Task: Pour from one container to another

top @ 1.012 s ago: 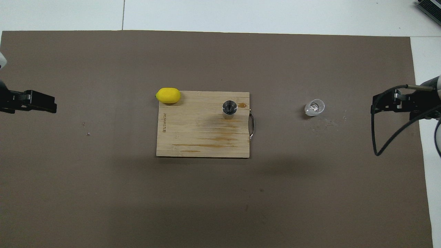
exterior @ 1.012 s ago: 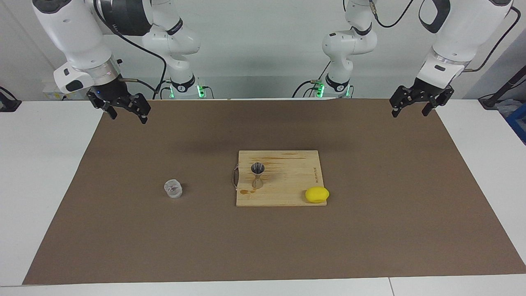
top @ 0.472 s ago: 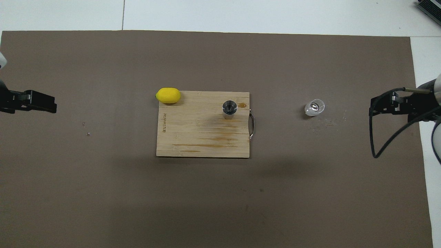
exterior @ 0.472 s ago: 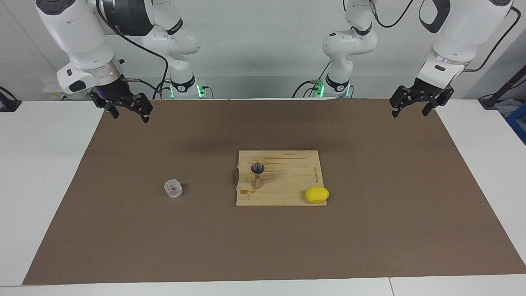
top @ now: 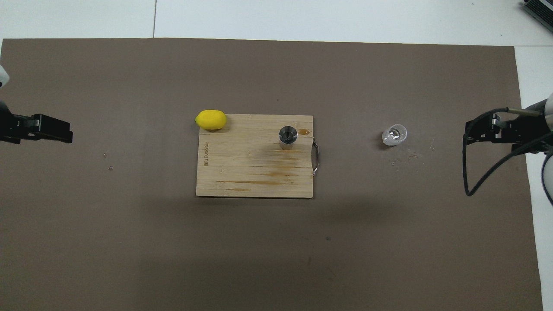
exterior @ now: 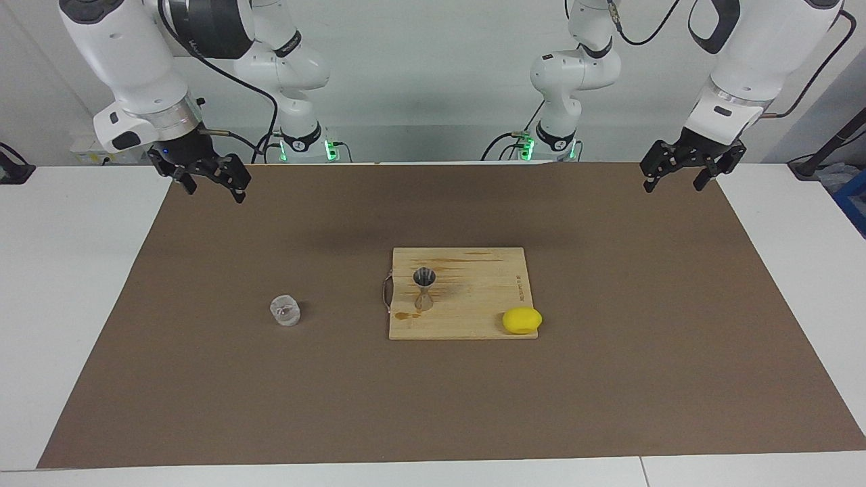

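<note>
Glass cup (exterior: 285,310), one jigger (exterior: 424,287), one lemon (exterior: 521,320), both jaws open.

Jigger (exterior: 424,288) on board (exterior: 473,297), cup (exterior: 285,310) beside

Clear glass cup (exterior: 285,310), grey jigger (exterior: 424,288) — yellow lemon (exterior: 521,320), brown-streaked wooden board (exterior: 487,297).

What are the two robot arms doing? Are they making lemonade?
Nothing is being handled yet. Both arms wait, raised at the ends of the brown mat: the right end effector and the left end effector are both open and empty. A small glass cup stands on the mat toward the right arm's end. A metal jigger stands upright on the wooden cutting board, with a lemon at the board's corner.
</note>
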Motion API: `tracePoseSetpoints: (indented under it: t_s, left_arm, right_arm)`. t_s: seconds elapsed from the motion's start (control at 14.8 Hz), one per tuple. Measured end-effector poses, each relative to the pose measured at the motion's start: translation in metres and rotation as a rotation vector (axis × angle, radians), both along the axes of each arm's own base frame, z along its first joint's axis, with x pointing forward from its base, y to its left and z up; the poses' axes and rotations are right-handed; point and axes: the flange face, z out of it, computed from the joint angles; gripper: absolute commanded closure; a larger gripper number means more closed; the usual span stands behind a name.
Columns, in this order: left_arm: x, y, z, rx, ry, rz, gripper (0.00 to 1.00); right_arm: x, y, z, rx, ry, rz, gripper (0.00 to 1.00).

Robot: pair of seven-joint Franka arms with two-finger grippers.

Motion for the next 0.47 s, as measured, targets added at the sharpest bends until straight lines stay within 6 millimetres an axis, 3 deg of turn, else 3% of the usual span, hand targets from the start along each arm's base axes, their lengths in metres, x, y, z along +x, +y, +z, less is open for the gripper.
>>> tracePoseSetpoints:
  t_s: [0.47]
  left_arm:
    - [-0.0046, -0.0027, 0.0031, -0.01, 0.016, -0.02, 0.0]
  right_arm:
    - [0.0, 0.0001, 0.0001, 0.0, 0.0, 0.0, 0.0]
